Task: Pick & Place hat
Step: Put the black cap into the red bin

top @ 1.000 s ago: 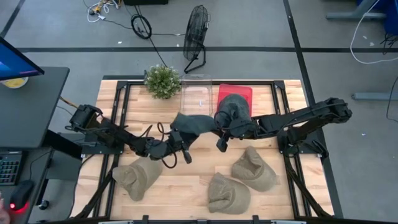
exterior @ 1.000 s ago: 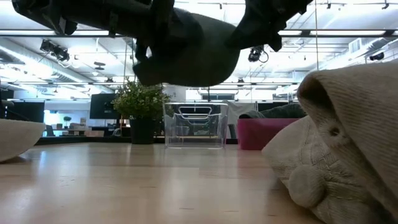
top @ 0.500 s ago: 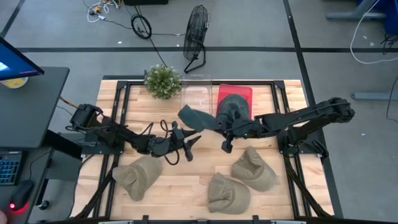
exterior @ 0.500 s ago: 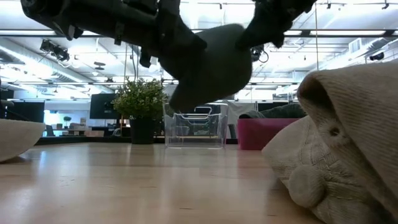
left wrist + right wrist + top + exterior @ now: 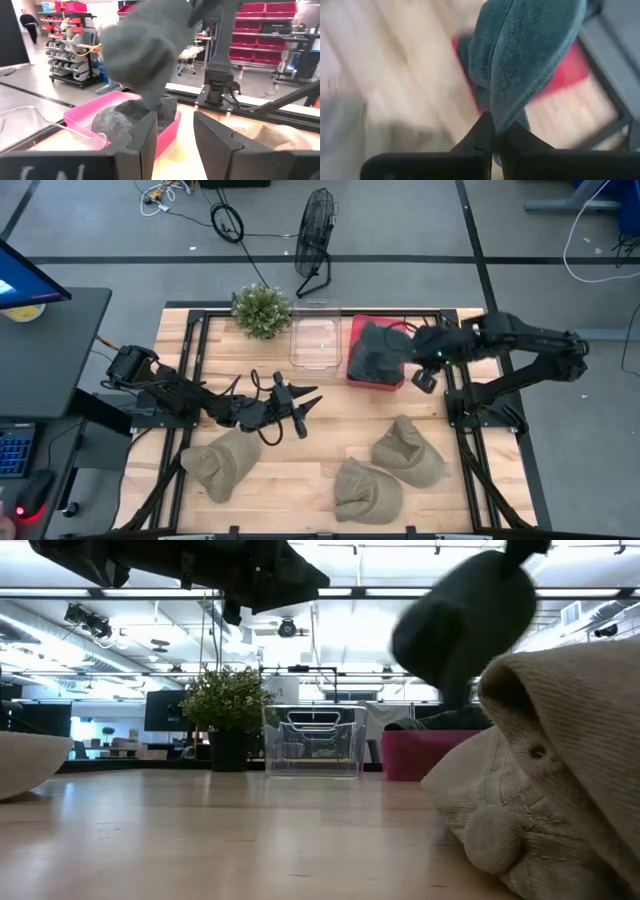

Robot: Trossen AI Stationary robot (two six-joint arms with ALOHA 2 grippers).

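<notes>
Now your left gripper [image 5: 300,402] has let go and hangs with fingers spread wide over mid-table, while your right gripper [image 5: 418,366] alone has carried the dark hat [image 5: 378,350], pinched tight, above the red bin [image 5: 355,376]. The handover looks finished; what remains is the drop into that bin.

1. Left arm: reached in from the table's left side, low and nearly level; left gripper [image 5: 300,405] empty, its fingers [image 5: 150,140] spread apart.
2. Right arm: folded back toward the far right; right gripper [image 5: 412,352] pinched closed on a dark hat [image 5: 530,50], which hung from its fingertips.
</notes>
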